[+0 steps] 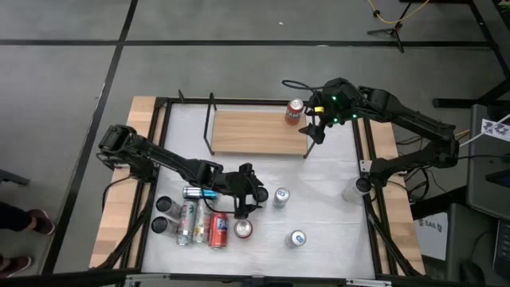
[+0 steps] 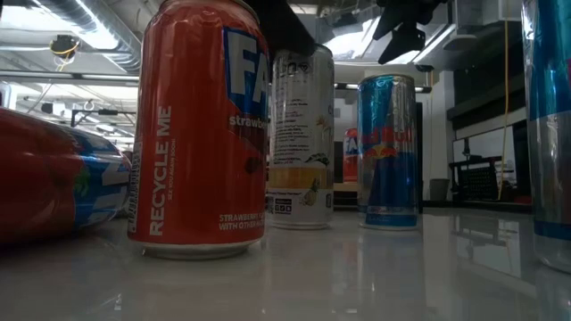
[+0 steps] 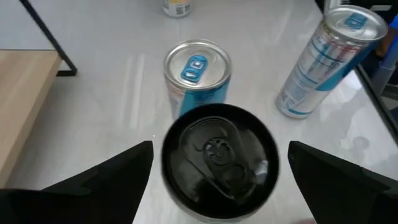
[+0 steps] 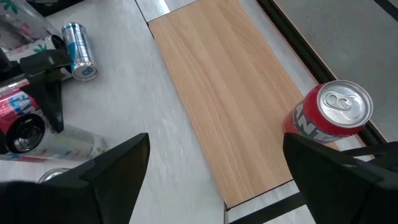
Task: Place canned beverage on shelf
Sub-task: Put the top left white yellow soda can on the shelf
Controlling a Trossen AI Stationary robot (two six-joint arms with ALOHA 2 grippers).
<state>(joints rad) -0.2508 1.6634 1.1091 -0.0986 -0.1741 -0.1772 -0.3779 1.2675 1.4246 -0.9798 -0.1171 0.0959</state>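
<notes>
From above I see the left claw (image 1: 248,194) spread wide over a dark-topped can (image 1: 242,230) among cans on the white counter (image 1: 335,231). Its wrist view alone shows that can's black lid between the fingers, ungripped. The right claw (image 1: 317,126), released, hovers beside the red can (image 1: 295,111) standing on the light-wood shelf (image 1: 255,132).

An orange-red can (image 2: 201,125) stands upright at left of centre, closest to the lens, lettered "RECYCLE ME" down its side. At far left a red and blue can (image 2: 53,183) lies on its side. Behind the orange-red can, a white can (image 2: 302,138) stands upright at centre. Right of it stands a blue and silver can (image 2: 388,152). A further can (image 2: 549,125) is cut off by the right edge. All rest on the glossy white tabletop (image 2: 375,276). Dark arm parts (image 2: 401,27) hang at upper right.
</notes>
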